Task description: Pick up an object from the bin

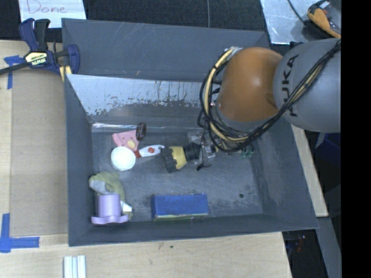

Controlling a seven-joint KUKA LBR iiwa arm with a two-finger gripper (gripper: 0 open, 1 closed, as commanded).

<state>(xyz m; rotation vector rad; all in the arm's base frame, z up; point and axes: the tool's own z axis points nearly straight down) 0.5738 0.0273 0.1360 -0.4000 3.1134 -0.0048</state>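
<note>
Tool [201, 150] low at mid-frame, just right of yellow-and-black lump [175, 157]; open or closed, cannot tell. Risk: off-centre contact may shove lump left into white-and-red piece [149, 151] and white ball [123, 158], no grip.

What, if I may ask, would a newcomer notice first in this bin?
The arm's big orange cover looms over the right half of the bin, its gripper low beside a black-and-yellow thing mid-floor. Next come the blue block at the near wall and the white ball to the left.
</note>
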